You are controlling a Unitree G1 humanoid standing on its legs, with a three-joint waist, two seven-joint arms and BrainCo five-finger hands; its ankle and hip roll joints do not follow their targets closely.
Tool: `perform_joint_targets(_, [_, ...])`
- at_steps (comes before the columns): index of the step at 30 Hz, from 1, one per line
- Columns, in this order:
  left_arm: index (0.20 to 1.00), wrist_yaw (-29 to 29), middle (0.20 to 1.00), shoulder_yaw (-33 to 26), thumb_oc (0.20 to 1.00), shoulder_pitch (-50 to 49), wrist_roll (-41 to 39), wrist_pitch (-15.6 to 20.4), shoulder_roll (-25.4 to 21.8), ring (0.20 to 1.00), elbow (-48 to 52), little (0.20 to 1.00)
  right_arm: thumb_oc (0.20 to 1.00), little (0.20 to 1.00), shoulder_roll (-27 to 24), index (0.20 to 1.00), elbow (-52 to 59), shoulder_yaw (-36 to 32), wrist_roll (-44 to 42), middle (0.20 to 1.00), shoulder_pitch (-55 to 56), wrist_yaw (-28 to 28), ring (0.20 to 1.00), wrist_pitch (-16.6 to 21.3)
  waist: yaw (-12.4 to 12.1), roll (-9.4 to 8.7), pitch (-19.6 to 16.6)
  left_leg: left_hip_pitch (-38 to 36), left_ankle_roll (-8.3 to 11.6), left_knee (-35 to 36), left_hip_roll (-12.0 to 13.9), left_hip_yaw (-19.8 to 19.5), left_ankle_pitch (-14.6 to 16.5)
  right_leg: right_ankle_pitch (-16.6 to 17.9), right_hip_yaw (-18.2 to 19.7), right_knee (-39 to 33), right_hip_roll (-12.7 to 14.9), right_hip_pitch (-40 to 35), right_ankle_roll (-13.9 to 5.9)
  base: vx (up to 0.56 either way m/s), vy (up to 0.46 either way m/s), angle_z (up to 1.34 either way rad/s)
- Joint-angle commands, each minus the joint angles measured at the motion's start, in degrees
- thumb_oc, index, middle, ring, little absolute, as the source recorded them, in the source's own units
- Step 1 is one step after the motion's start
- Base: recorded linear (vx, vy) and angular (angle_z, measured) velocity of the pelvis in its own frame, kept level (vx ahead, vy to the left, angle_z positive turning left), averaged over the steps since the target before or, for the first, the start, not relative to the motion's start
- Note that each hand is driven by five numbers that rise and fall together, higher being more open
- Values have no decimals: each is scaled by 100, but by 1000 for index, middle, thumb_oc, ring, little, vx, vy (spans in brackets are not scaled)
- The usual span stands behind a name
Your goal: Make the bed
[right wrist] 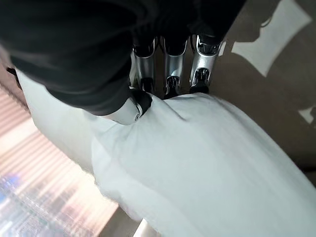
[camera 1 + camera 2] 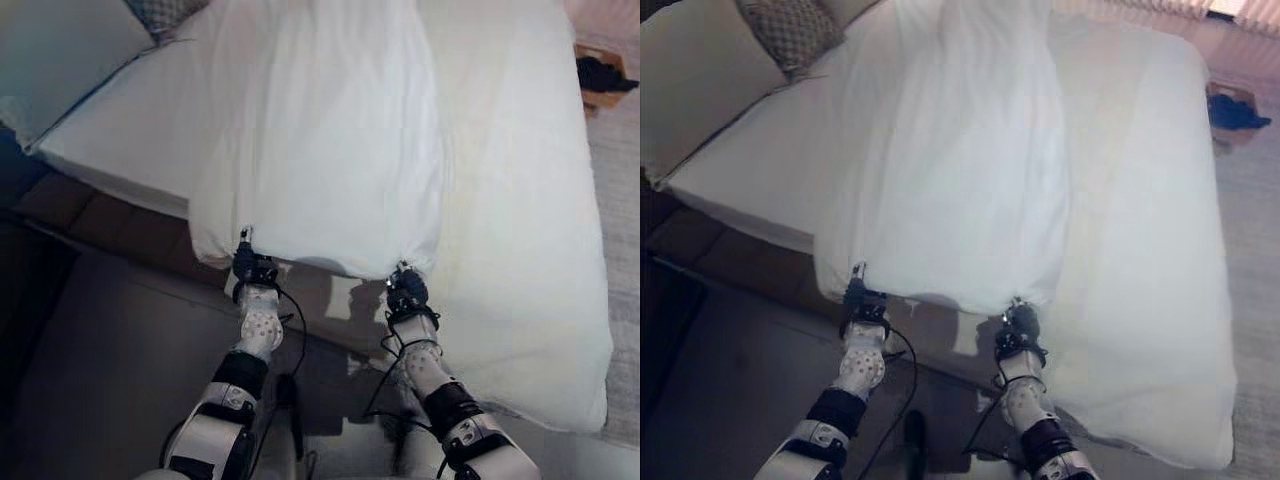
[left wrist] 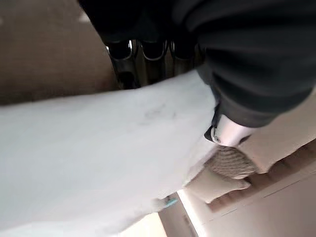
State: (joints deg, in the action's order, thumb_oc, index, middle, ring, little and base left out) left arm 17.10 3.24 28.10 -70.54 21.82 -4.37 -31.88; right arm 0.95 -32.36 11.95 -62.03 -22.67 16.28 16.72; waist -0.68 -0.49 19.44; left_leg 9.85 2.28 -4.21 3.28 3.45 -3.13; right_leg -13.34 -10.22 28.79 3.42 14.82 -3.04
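- The sheet (image 2: 315, 140) is pinched at its two near corners by the left hand (image 2: 254, 268) and right hand (image 2: 407, 290).
- It is held taut above the bed (image 2: 540, 250), apparently for even spreading.

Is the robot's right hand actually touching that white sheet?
Touching. In the right wrist view the right hand has its fingers and thumb pinched on the edge of the white sheet, with no gap between them.
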Motion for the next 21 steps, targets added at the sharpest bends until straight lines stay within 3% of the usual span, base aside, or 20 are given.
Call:
perform_joint_targets(1, [200, -54, 200, -484, 200, -248, 235, 605, -339, 200, 511, 200, 200, 200, -542, 200, -123, -314, -194, 200, 278, -63, 200, 434, 96, -30, -305, -248, 42, 232, -853, 72, 299, 741, 491, -1614, -518, -337, 35, 89, 227, -12])
perform_joint_targets(3, [200, -105, 200, -385, 200, -257, 200, 574, -175, 200, 533, 200, 200, 200, -616, 200, -56, -348, -186, 200, 403, -29, 200, 443, 191, 30, -296, -187, 66, 21, -948, 1, 351, 754, 673, -1596, -501, -383, 75, 45, 193, 57])
perform_joint_targets(5, [200, -203, 200, -339, 200, -342, 173, 520, -25, 200, 548, 200, 200, 200, -694, 200, -48, -313, -268, 200, 446, -47, 200, 429, 323, 59, -241, -1, 243, -793, -1047, 45, 581, 687, 611, -1458, -420, -408, 189, 88, 199, 99])
perform_joint_targets(7, [200, -196, 200, -363, 200, -461, 236, 490, 26, 200, 618, 200, 200, 200, -761, 200, -5, -318, -186, 200, 531, -16, 200, 376, 284, 69, -157, 238, 365, -1906, -1062, -85, 527, 462, 626, -1285, -327, -600, 269, 149, 180, 75])
perform_joint_targets(9, [200, -167, 200, -427, 200, -526, 195, 506, 71, 200, 616, 200, 200, 200, -774, 200, -13, -361, -165, 200, 567, -28, 200, 314, 255, 31, -102, 386, 305, -2344, -776, -208, 525, 444, 694, -1341, -133, -770, 185, 151, 249, 34])
perform_joint_targets(10, [200, -142, 200, -506, 200, -636, 102, 526, 45, 200, 586, 200, 200, 200, -759, 200, -32, -400, -155, 200, 612, -18, 200, 271, 230, -39, -201, 464, 94, -2198, -336, -436, 720, 396, 782, -1376, 82, -787, 38, 150, 255, -8])
perform_joint_targets(11, [200, -143, 200, -506, 200, -637, 100, 526, 43, 200, 586, 200, 200, 200, -758, 200, -31, -400, -155, 200, 612, -17, 200, 270, 230, -44, -220, 481, 92, -2173, -340, -434, 689, 423, 784, -1395, 86, -768, 37, 205, 320, -46])
perform_joint_targets(13, [200, -97, 200, -554, 200, -718, 7, 528, 0, 200, 608, 200, 200, 200, -723, 200, -14, -415, -153, 200, 671, 40, 200, 264, 173, -100, -331, 500, 101, -1750, 139, -914, 534, 417, 990, -1351, 300, -755, -101, 201, 354, -41])
perform_joint_targets(16, [200, -51, 200, -570, 200, -703, -87, 508, -36, 200, 475, 200, 200, 200, -657, 200, -72, -479, -184, 200, 691, 112, 200, 259, 103, -117, -489, 316, 343, -742, 884, -1420, -147, 477, 1338, -1367, 659, -797, -346, 212, 516, -20])
perform_joint_targets(18, [200, -76, 200, -567, 200, -727, -110, 473, -76, 200, 433, 200, 200, 200, -664, 200, -25, -497, -138, 200, 684, 168, 200, 209, 5, -99, -596, 261, 579, -682, 899, -1874, -192, 600, 1609, -1489, 941, -906, -521, 202, 697, -26])
perform_joint_targets(19, [200, -83, 200, -554, 200, -725, -150, 464, -59, 200, 393, 200, 200, 200, -639, 200, -8, -489, -108, 200, 666, 166, 200, 167, -4, -105, -664, 178, 635, -834, 751, -1928, 203, 748, 1678, -1575, 1126, -932, -605, 147, 696, -38])
perform_joint_targets(20, [200, -117, 200, -502, 200, -720, -200, 436, -39, 200, 359, 200, 200, 200, -627, 200, 26, -513, -46, 200, 676, 168, 200, 105, 50, -124, -738, 89, 640, -797, 650, -1663, 448, 1118, 1594, -1699, 1376, -1011, -720, 126, 799, -41])
perform_joint_targets(21, [200, -165, 200, -385, 200, -749, -152, 363, -48, 200, 293, 200, 200, 200, -656, 200, 55, -618, 26, 200, 798, 159, 200, 23, 99, -157, -802, 80, 566, -827, 448, -1426, 667, 1755, 1517, -1808, 1730, -1062, -829, 71, 809, -39])
